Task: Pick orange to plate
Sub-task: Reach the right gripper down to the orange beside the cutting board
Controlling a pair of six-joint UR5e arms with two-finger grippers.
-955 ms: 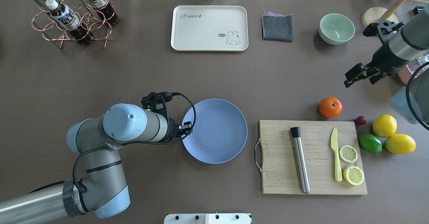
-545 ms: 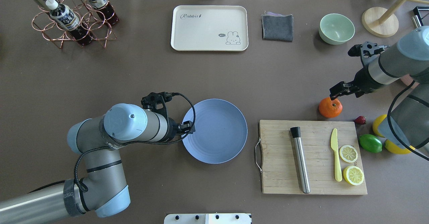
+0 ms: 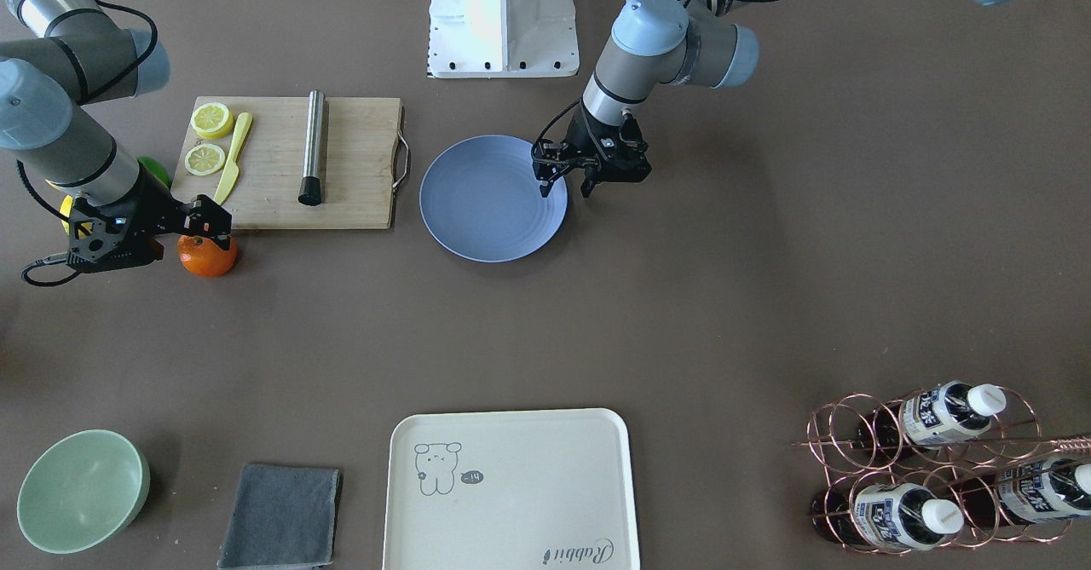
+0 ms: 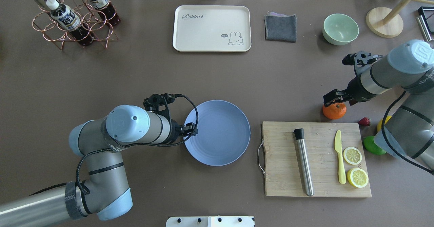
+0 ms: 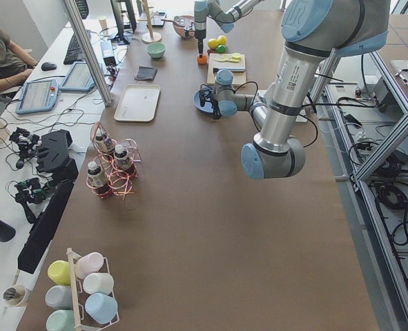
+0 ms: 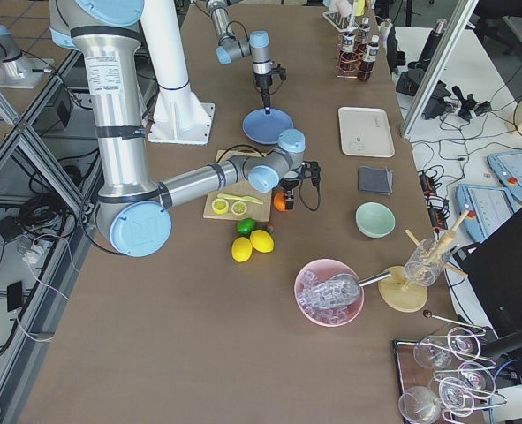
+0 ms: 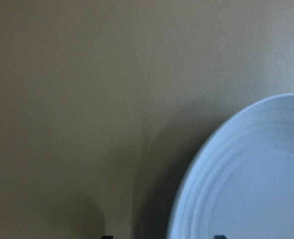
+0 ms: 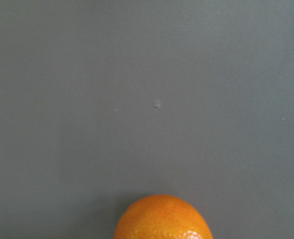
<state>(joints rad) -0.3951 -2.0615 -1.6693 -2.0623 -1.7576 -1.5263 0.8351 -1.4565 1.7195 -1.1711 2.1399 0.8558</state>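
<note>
The orange (image 4: pixel 335 111) lies on the brown table just beyond the cutting board's far right corner; it also shows as the orange (image 3: pixel 207 258) and at the bottom edge as the orange (image 8: pixel 162 219). My right gripper (image 4: pixel 333 99) hangs right over its top, open, with nothing held. The blue-grey plate (image 4: pixel 223 135) rests mid-table, empty, and appears again as the plate (image 3: pixel 486 204) and plate (image 7: pixel 256 184). My left gripper (image 4: pixel 190 129) is open, its fingers astride the plate's near-left rim.
A wooden cutting board (image 4: pixel 284 172) carries a steel muddler (image 4: pixel 303 162), a yellow knife (image 4: pixel 339 159) and two lemon halves (image 4: pixel 352 155). A lime (image 4: pixel 370 145) and a strawberry (image 4: pixel 364 121) lie right of it. Tray (image 4: pixel 212 28), grey cloth (image 4: pixel 280 27), green bowl (image 4: pixel 340 29) and bottle rack (image 4: pixel 73 16) line the far side.
My right arm swung in from the back right and came down, so its gripper now sits over the orange. The left arm and the plate stayed put.
</note>
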